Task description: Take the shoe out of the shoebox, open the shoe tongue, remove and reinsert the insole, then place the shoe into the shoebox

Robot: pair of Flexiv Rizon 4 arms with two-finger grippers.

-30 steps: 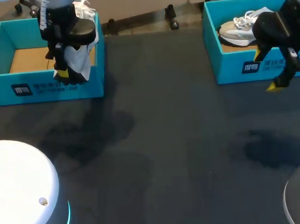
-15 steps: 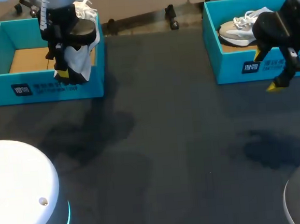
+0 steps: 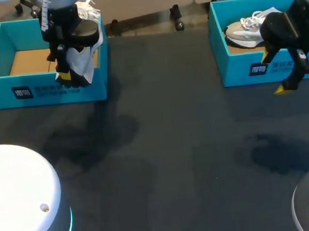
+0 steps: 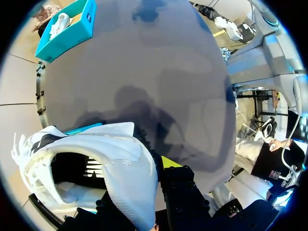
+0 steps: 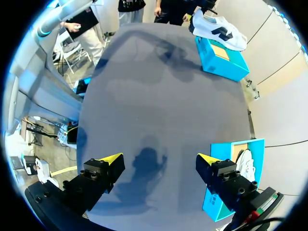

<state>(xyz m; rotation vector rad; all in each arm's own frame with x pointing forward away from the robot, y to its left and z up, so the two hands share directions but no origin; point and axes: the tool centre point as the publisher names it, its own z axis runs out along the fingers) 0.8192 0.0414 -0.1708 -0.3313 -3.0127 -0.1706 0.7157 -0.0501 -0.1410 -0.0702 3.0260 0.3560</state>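
Table: dark grey tabletop [image 3: 174,157], boxes along far edge.
R gripper [image 5: 159,161]: fingers spread wide, nothing betw. them; hangs just in front of right teal cardboard shoebox [image 3: 242,71], w/ beige-white sneaker [image 3: 244,29] inside.
L gripper [image 3: 64,75]: clenched on white perforated shoe [image 4: 120,154], held above front wall of left teal shoebox [image 3: 40,91].

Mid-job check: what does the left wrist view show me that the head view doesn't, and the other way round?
Left wrist only: a look into the opening of the held shoe, which is dark inside. Head only: the left box's cardboard floor, and the right arm, jaws open, in front of the right box. Both: the shoe gripped in the left jaws, and the right box holding a second shoe.
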